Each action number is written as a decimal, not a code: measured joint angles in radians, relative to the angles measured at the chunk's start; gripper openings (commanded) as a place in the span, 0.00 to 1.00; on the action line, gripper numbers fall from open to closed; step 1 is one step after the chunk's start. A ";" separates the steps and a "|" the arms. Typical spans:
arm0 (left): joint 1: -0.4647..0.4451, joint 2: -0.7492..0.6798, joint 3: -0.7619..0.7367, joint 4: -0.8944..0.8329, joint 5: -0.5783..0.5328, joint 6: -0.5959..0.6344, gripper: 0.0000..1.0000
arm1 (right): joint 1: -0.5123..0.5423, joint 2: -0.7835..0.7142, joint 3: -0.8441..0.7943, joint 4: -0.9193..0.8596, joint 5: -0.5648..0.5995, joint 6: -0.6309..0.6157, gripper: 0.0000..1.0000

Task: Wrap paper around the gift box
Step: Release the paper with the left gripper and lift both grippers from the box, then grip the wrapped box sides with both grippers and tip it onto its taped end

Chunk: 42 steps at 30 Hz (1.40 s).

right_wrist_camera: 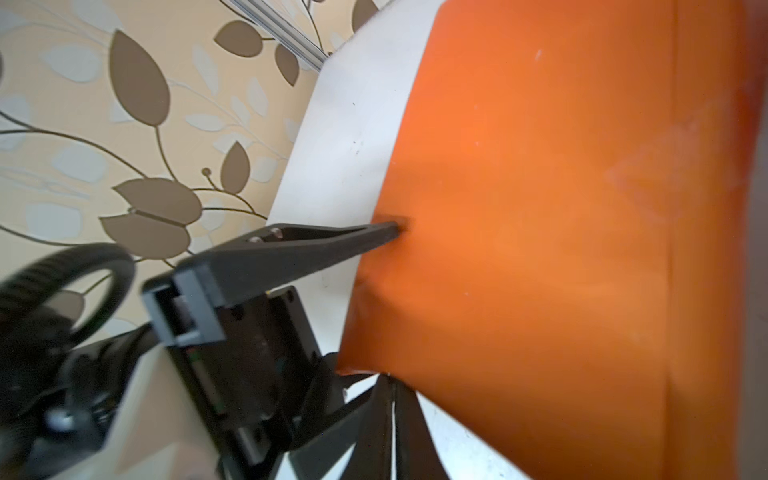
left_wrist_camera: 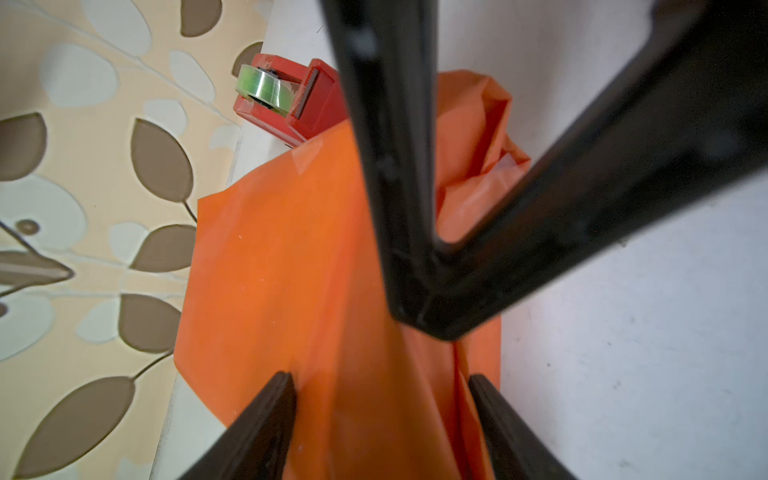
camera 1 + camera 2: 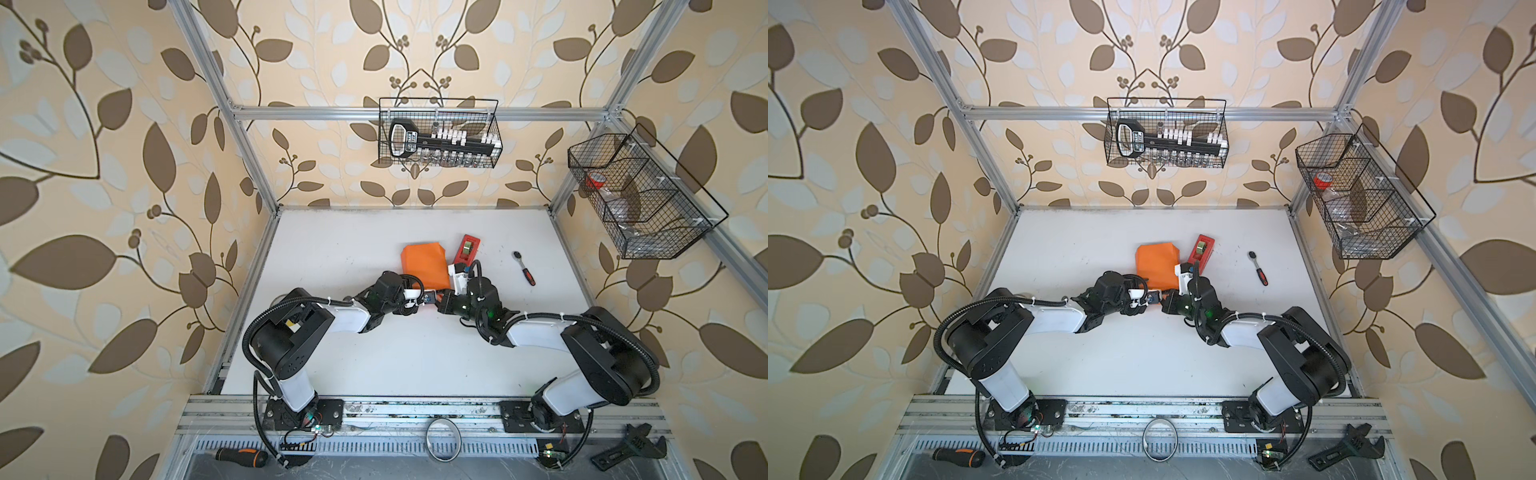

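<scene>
The bright orange paper (image 3: 422, 262) (image 3: 1156, 264) is folded round a flat package in the middle of the table. The gift box itself is hidden inside it. In the left wrist view my left gripper (image 2: 380, 378) has a finger on each side of the wrapped package, both touching the paper (image 2: 270, 270). In the right wrist view one of the left fingers (image 1: 332, 245) dents the paper (image 1: 540, 208). My right gripper (image 1: 390, 376) (image 2: 436, 328) is shut, its tips against the paper's near edge. I cannot tell whether paper is pinched there.
A red tape dispenser (image 3: 467, 247) (image 2: 286, 99) stands just behind the package on its right. A ratchet (image 3: 524, 268) lies further right. Wire baskets hang on the back wall (image 3: 440, 133) and the right wall (image 3: 640, 195). A screwdriver (image 3: 241, 457), a ring (image 3: 442, 438) and a wrench (image 3: 627, 453) lie on the front rail.
</scene>
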 measured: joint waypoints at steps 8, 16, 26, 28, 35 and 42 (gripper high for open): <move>0.000 -0.050 0.000 -0.087 0.029 -0.084 0.91 | -0.142 -0.252 -0.082 -0.120 0.004 -0.048 0.24; 0.048 -0.254 -0.003 -0.118 0.088 -0.451 0.93 | -0.173 -0.282 0.040 -0.361 0.097 -0.178 0.61; 0.244 -0.137 0.239 -0.357 0.200 -1.301 0.93 | -0.202 0.068 0.333 -0.437 0.084 -0.182 0.86; 0.249 -0.082 0.272 -0.382 0.235 -1.387 0.92 | -0.207 0.126 0.369 -0.443 0.072 -0.181 0.87; 0.246 0.119 0.377 -0.431 0.326 -1.558 0.91 | -0.206 0.283 0.480 -0.469 0.001 -0.178 0.86; 0.246 0.245 0.481 -0.426 0.370 -1.627 0.88 | -0.208 0.321 0.526 -0.500 -0.051 -0.153 0.83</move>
